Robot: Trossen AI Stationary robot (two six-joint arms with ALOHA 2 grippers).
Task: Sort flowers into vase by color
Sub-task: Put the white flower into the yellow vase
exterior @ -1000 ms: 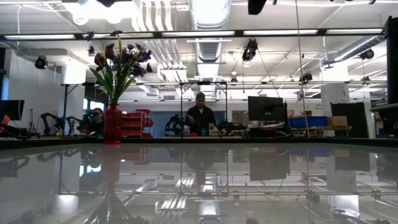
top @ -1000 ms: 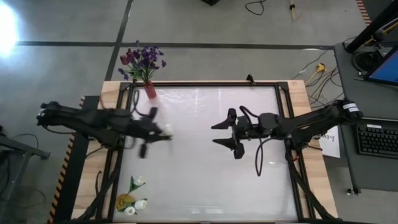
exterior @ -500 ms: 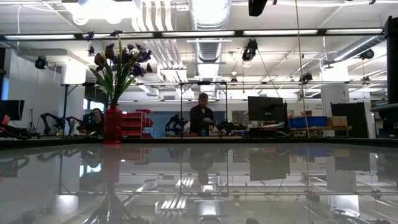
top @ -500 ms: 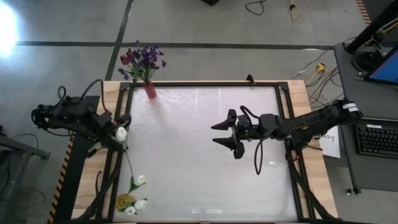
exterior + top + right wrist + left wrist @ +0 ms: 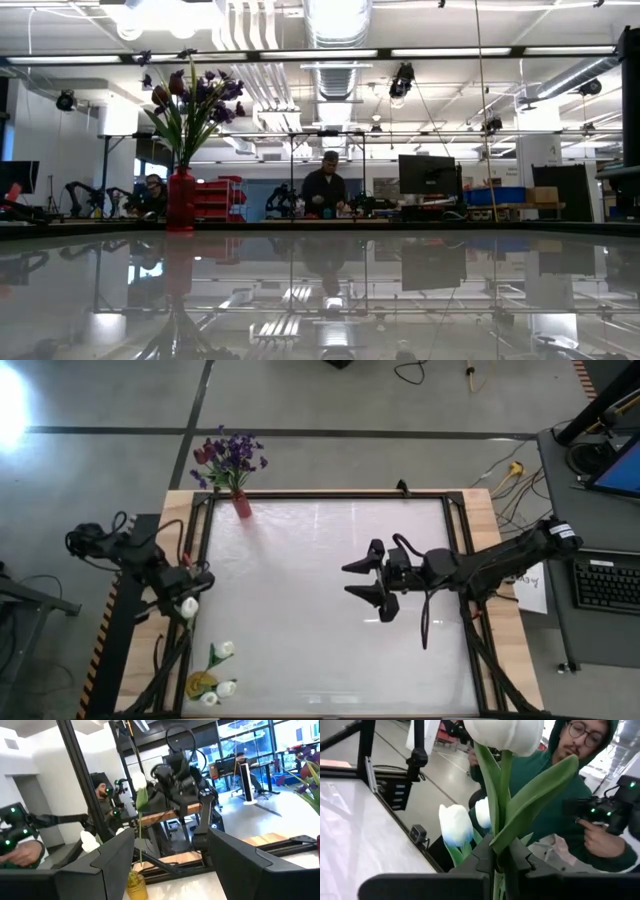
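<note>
Rising from the clenched fingers of the left gripper (image 5: pixel 501 862), a white tulip (image 5: pixel 506 735) stood upright on its green stem, a long leaf curling off to one side. Seen from above, that gripper (image 5: pixel 183 592) held the tulip (image 5: pixel 189 606) at the left edge of the table (image 5: pixel 320 660), well short of the red vase (image 5: pixel 241 506) at the table's far left corner. The vase stood upright and carried purple blossoms (image 5: pixel 238 452) together with a dark red tulip (image 5: pixel 203 455); the level view showed the same vase (image 5: pixel 181 200) and bouquet (image 5: pixel 192 100) against the room. Farther from the vase, near the table's front left corner, other white tulips (image 5: pixel 222 652) stood in a yellow vase (image 5: pixel 201 684). The right gripper (image 5: pixel 362 578) hung over the table's middle, well away from the vase, its jaws spread and holding nothing. Beyond the table, a person in a green hood (image 5: pixel 560 805) held a dark device.
</note>
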